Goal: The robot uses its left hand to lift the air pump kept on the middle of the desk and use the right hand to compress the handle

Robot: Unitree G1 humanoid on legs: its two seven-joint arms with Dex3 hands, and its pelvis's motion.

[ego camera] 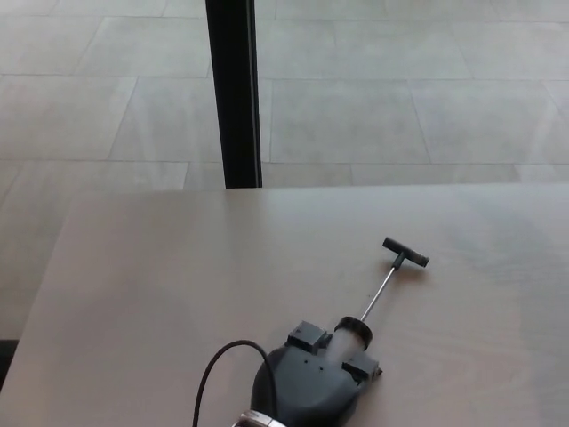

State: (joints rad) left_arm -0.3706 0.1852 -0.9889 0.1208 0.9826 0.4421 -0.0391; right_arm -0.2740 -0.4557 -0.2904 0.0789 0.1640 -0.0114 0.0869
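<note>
One air pump [373,307] in one left hand [307,382] (one T-handle [405,253])

The left hand [307,387] is covering most of the air pump's [354,335] body near the surface's [160,285] near edge, so how the fingers are wrapping it is not showing; the picture's bottom edge is cutting off the hand's wrist and the lower end of the black cable [218,372] looping beside it; the surface's right side and near edge are running out of the picture; the dark post [233,93] beyond the far edge is being cut by the top; the handle [405,253] is too small for detail.
</note>
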